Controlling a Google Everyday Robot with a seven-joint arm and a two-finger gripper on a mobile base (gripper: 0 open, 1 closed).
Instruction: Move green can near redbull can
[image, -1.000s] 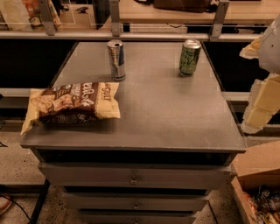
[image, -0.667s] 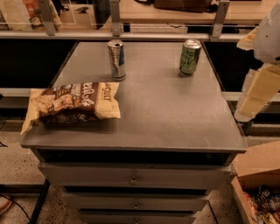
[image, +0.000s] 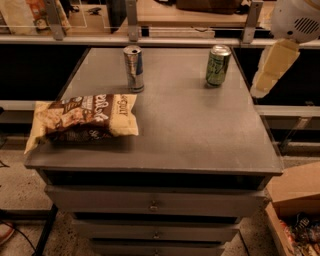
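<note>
Gripper (image: 268, 69) hangs right of the green can (image: 218, 65) (grip state: can't tell), and 1 sideways bump could topple it.

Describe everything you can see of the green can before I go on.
The green can is a short, wide drink can, pale green with dark scribbled markings and a silver top, metal by its look. It stands upright at the back right of the grey table, touching only the tabletop. The redbull can stands well apart, toward the picture's left. The gripper hangs beyond the table's right edge, clear of the can.
</note>
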